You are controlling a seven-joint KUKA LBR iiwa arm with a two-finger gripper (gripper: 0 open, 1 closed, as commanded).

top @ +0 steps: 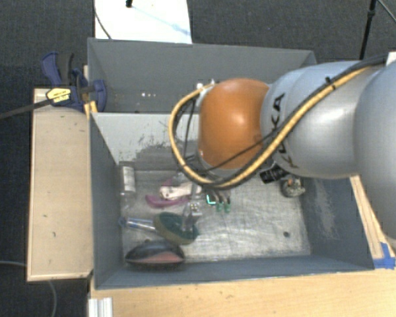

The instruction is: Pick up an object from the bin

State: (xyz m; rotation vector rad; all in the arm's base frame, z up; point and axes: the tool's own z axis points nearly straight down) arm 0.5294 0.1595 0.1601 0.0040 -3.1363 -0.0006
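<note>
My gripper (195, 207) reaches down from under the orange wrist cover into the left-middle of the bin. It hangs right beside a pink and white piece (170, 193) on its left. Just below it lies a dark green rounded thing (175, 227). Nothing shows as held. A dark oval object with a pinkish underside (153, 254) lies at the bin's front left corner.
A clear cylinder (127, 179) stands near the left wall, and a small blue piece (136, 223) lies below it. A small metallic round thing (292, 188) sits at the right, partly under the arm. The arm and its cover hide the middle back of the bin.
</note>
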